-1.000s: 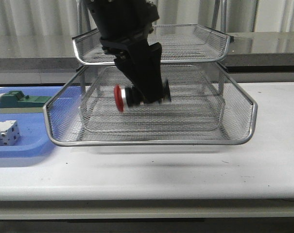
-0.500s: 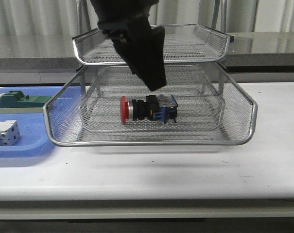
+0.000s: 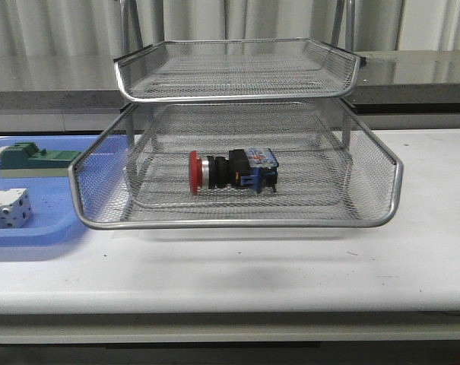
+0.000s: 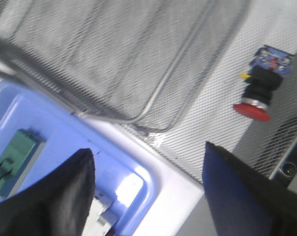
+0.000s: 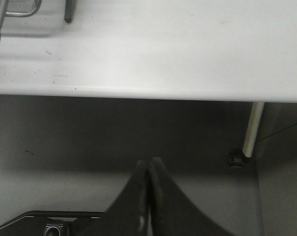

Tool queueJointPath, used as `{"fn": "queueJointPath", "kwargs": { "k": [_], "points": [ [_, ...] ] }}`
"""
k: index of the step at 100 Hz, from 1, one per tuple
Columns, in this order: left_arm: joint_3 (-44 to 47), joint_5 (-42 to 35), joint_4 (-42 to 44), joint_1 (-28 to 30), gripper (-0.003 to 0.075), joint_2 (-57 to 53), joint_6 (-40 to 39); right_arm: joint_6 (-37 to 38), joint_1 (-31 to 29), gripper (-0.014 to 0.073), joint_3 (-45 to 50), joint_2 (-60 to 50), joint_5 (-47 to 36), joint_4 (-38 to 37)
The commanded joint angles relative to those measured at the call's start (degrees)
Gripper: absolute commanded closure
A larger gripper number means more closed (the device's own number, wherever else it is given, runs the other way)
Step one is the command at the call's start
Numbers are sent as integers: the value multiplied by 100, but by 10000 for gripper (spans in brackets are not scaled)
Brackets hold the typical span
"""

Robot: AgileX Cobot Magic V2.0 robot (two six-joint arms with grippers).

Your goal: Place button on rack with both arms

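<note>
The button [image 3: 231,171], red mushroom head to the left and blue block to the right, lies on its side on a lower tier of the wire-mesh rack [image 3: 237,223]. It also shows in the left wrist view [image 4: 260,83], lying on the rack's mesh [image 4: 153,64]. My left gripper [image 4: 148,169] is open and empty, high above the rack's corner and the blue tray. My right gripper [image 5: 149,167] is shut and empty, off the table's front edge above the floor. Neither arm shows in the front view.
A flat blue tray [image 3: 32,236] lies left of the rack and holds a green block [image 3: 32,158] and a white-grey block [image 3: 7,207]. The white table [image 3: 290,266] runs in front of the rack. A table leg [image 5: 251,130] shows in the right wrist view.
The left gripper let go of the button on the rack's tier, rose and left the front view. The button lies still where it was set down.
</note>
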Motion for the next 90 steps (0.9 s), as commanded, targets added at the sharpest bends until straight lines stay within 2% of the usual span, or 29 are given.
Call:
{"fn": "queueJointPath", "kwargs": {
  "k": [1,21,43,75,90],
  "points": [
    [-168,75,-8,429,280,-521,-175,-7,-9,664,-177,22,-282,-137],
    [362,-331,-96,1585,280,-1313,-188,-7,-9,664,-177,22,-282,-137],
    [1921,-1780,-668,2541,280,-2560,-188,-7,-9,664,-177,22,-282,-137],
    [4949,-4701,-1068,2685,280,-4667,-188,-7,-9,664,-177,22,-282,-137],
    [6240,-5596,-1386,2685,280,-5680,-188,-7,-9,664,-177,22,-282,-137]
  ]
}}
